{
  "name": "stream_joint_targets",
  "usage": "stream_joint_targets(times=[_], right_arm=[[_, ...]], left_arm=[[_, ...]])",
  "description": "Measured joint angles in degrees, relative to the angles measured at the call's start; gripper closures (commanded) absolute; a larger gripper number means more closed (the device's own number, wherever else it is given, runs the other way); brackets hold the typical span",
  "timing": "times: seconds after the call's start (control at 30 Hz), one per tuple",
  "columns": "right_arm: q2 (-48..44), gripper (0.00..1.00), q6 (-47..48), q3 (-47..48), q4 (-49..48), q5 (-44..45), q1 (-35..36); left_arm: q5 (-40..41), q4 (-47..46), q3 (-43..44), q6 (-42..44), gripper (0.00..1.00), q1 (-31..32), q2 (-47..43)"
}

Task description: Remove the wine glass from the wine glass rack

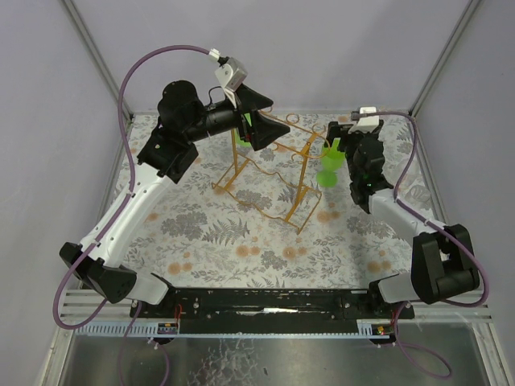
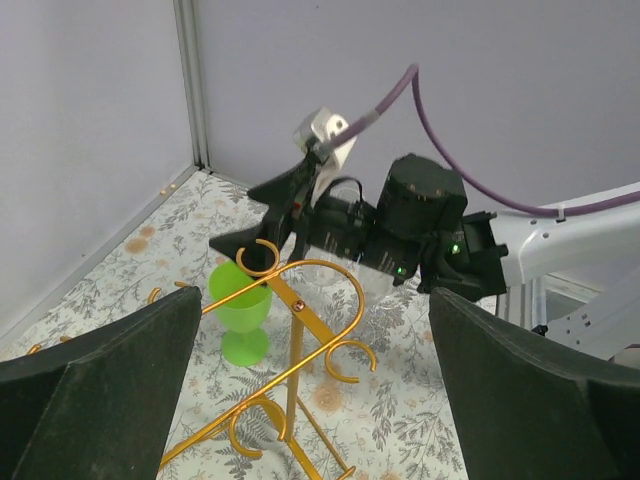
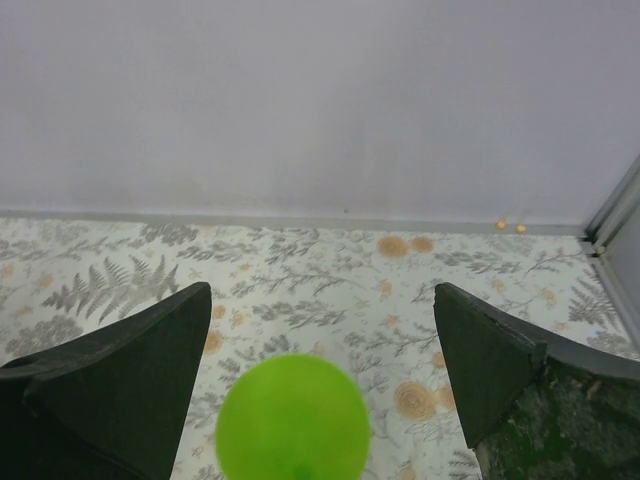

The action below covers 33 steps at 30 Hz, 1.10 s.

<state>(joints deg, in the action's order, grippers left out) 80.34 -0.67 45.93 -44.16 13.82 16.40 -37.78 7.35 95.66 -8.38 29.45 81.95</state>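
The green wine glass (image 2: pixel 240 300) stands upright just beside the wine glass rack (image 2: pixel 303 310), under the wide-open right gripper (image 3: pixel 322 300); the left gripper (image 2: pixel 318 300) gapes too.

The counter (image 1: pixel 201 241) is covered by a pale cloth printed with grey ferns and orange blossoms. The golden wire wine glass rack (image 2: pixel 293 380) stands on it, toward the far middle. Just right of the rack, the green wine glass (image 1: pixel 328 170) appears to stand upright on the cloth.
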Motion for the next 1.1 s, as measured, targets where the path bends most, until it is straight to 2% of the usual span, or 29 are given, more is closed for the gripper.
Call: stream_joint_targets(times=[0.1,0.3,0.43,0.5,0.6,0.77,0.9,1.1], right_arm=[[0.22,0.01,0.22,4.94,4.98,0.26,-2.51],[3.91,0.01,-2.21,16.81,11.72,0.44,-12.85],[9.09,0.04,-6.14,29.24,18.71,-2.21,-17.33],[12.5,0.08,-9.2,38.23,24.39,-6.82,-17.7],[20.37,0.17,-16.81,57.27,33.29,-17.22,-17.42],[32.7,0.25,-34.99,82.38,43.54,-36.63,-16.48],[39.56,0.25,-47.3,89.59,47.67,-48.17,-14.27],[45.18,0.27,-56.87,89.77,53.53,-56.35,-7.43]], left_arm=[[0.72,0.0,0.02,-0.39,0.05,-0.04,0.0],[2.58,-0.02,0.22,-2.08,0.04,-1.33,-0.02],[5.01,0.02,0.94,-5.09,0.04,-5.25,0.0],[6.1,0.02,1.68,-7.3,0.04,-8.63,0.17],[7.54,0.02,4.24,-11.5,0.04,-15.34,1.9],[7.96,0.09,6.95,-19.23,0.04,-24.94,6.82],[6.54,0.2,6.64,-24.28,0.04,-31.06,9.9],[4.33,0.15,4.59,-29.92,0.05,-35.47,10.47]])
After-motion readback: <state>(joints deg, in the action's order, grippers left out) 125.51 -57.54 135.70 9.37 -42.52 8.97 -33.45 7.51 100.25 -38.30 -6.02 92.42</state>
